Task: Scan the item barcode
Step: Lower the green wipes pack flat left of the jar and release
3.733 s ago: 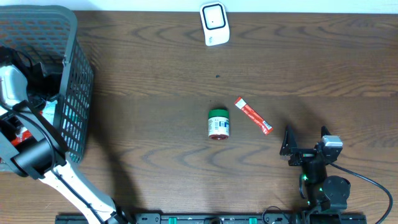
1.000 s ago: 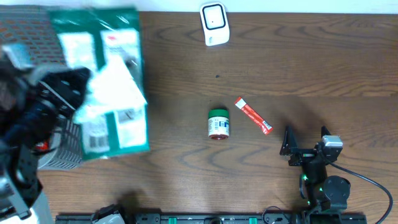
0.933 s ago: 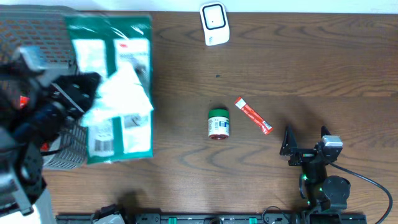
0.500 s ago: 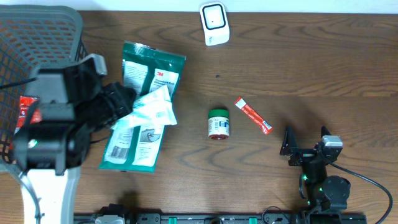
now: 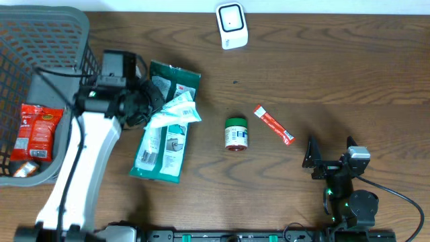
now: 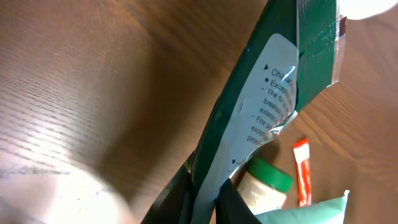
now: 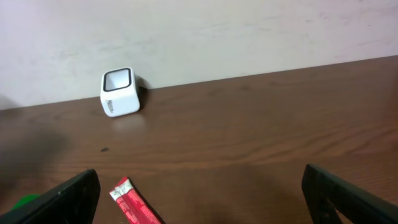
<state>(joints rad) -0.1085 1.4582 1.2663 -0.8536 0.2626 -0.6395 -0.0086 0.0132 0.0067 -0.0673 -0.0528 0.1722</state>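
Left gripper (image 5: 152,107): pressed together on one long edge of the flat green-and-white plastic package (image 5: 163,138), pinching it.
Right gripper (image 5: 329,152): spread wide, held nothing, sat low at the front right of the dark wooden desk (image 5: 349,74).
Task item location: package lay left of centre, between the grey mesh basket (image 5: 70,40) and the green-lidded jar (image 5: 236,133). It was well apart from the white cube-shaped barcode scanner (image 5: 230,25) at the far edge.
Reason for grip: an edge pinch was judged to leave the printed faces uncovered, so that the barcode could be turned toward the scanner.
Contact with desk: whether the package's lower end rested on the desk could not be determined.
Reason for scanner placement: it stood at the far centre, judged within reach of either arm.
Step in hand: judged as carrying the package toward the scanner; scan not yet made.
Count, grippers: two.
Count, loose items on desk: one jar, one red stick sachet (image 5: 273,125).
Count, held items: two, the green package and a small white-and-teal packet.
Count, basket contents: two red snack packets (image 5: 37,131), plus one smaller item, partly hidden.
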